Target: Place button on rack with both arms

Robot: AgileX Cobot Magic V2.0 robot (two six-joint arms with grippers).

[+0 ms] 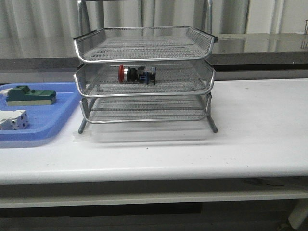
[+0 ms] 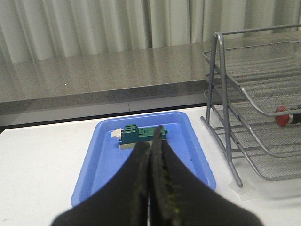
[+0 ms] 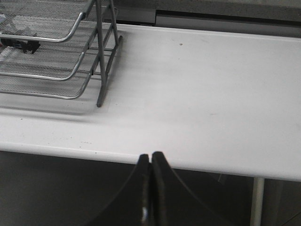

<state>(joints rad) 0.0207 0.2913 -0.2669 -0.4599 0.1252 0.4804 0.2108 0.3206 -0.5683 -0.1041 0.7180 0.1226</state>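
Button (image 1: 137, 74) lying in rack (image 1: 144, 89) middle tier

White table (image 1: 260, 125): rack (image 1: 144, 72), blue tray (image 1: 43, 126) (left).

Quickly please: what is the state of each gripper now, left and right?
Left gripper: closed, black wedge fingers pressed together, holding nothing.
Right gripper: closed, holding nothing.

Button (image 1: 136, 74) lies on its side in middle tier of rack (image 1: 144, 77). Tray (image 1: 45, 122) sits left of rack on table (image 1: 250, 130), holding block (image 1: 30, 95) behind module (image 1: 13, 120).
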